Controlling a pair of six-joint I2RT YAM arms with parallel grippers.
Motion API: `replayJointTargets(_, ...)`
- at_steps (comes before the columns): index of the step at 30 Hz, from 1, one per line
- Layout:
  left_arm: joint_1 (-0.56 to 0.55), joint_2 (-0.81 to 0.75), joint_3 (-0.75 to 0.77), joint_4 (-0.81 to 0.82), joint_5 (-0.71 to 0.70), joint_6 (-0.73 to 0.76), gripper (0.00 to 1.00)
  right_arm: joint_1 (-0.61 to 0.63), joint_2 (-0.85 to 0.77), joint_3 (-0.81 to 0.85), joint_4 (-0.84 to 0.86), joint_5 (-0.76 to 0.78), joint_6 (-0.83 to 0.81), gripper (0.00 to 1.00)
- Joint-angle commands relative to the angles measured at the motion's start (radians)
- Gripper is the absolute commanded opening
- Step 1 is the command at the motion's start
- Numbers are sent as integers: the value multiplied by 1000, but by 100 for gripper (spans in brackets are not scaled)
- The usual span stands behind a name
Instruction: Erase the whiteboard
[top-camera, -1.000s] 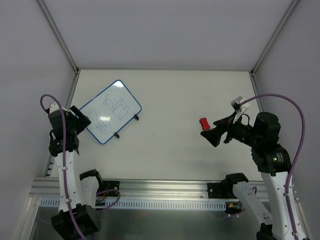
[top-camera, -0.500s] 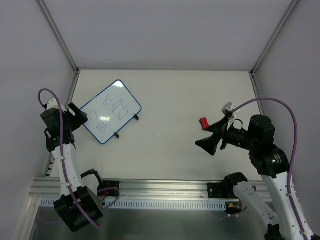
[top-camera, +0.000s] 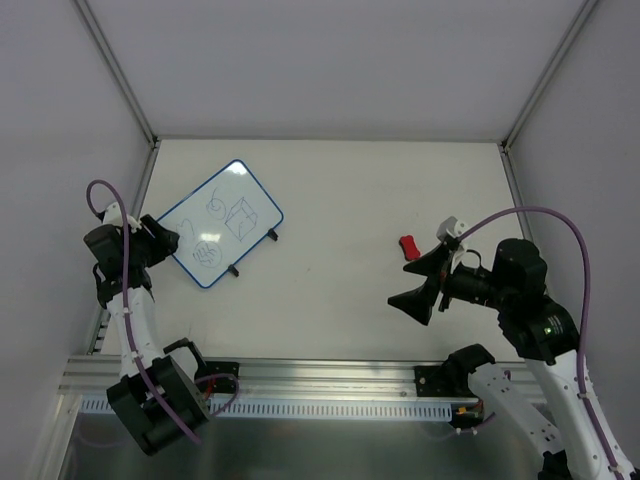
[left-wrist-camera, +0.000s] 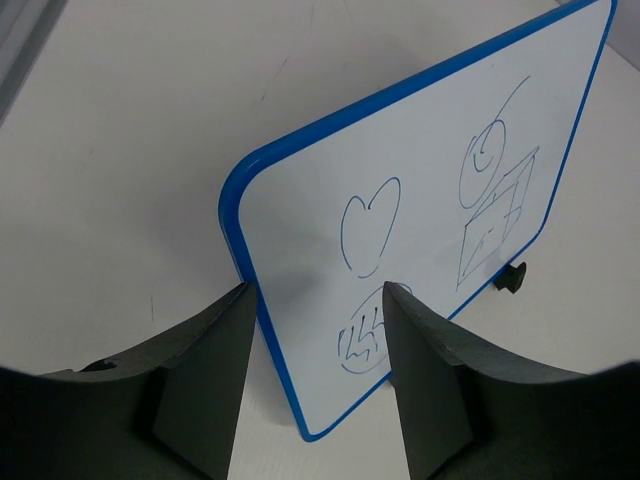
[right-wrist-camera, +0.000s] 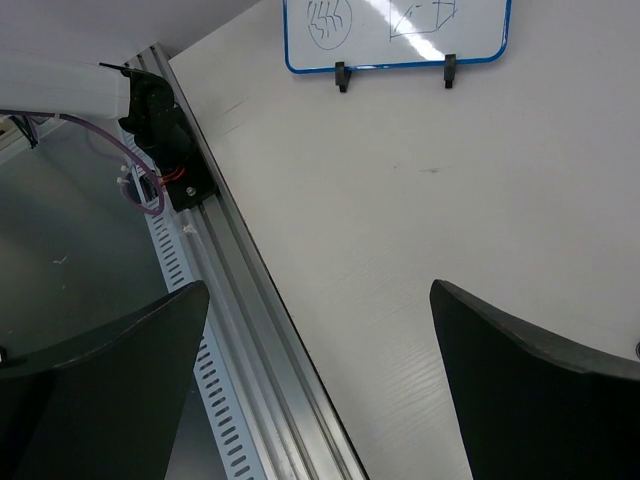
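Observation:
The whiteboard (top-camera: 222, 222) stands tilted on two black feet at the table's left, with blue doodles on it: a heart, a spiral, a cube and a scribble. My left gripper (top-camera: 166, 240) is open at its near left end. In the left wrist view the fingers straddle the blue rim of the whiteboard (left-wrist-camera: 430, 200), one finger (left-wrist-camera: 215, 350) behind it and one in front, with my left gripper (left-wrist-camera: 318, 292) not closed on it. The red eraser (top-camera: 409, 246) lies on the table at the right. My right gripper (top-camera: 412, 284) is open and empty, just near of the eraser, pointing left. The right wrist view shows my right gripper (right-wrist-camera: 320, 290) wide open and the whiteboard (right-wrist-camera: 400, 30) far off.
An aluminium rail (top-camera: 300, 375) runs along the near edge of the table and also shows in the right wrist view (right-wrist-camera: 250, 300). A black clamp with cables (right-wrist-camera: 165, 140) sits on it. Grey walls enclose the table on the left, back and right.
My right gripper has swung toward the near edge and left, away from the red eraser. My left gripper has shifted slightly at the whiteboard's near left end. The board and eraser have not moved.

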Motion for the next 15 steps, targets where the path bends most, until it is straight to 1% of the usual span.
replayJointTargets(1,19,16,-26,75,73,34,53,11,-18,-10,34,-26,-26,99)
replayJointTargets(2,23,19,-29,103,70,34,53,11,-18,-11,34,-26,-27,99)
replayJointTargets(6,43,8,-32,112,62,24,56,13,-29,-21,32,-35,-30,99)
replayJointTargets(9,45,19,-41,114,87,27,55,13,-36,-27,32,-30,-35,99)
replayJointTargets(10,45,22,-47,120,91,24,52,14,-35,-28,32,-30,-38,99)
replayJointTargets(12,43,19,-59,126,111,12,49,14,-29,-28,34,-30,-43,99)
replayJointTargets(13,45,18,-64,127,122,11,46,16,-27,-30,34,-30,-44,99)
replayJointTargets(15,45,13,-70,127,142,6,44,16,-23,-33,34,-30,-49,99)
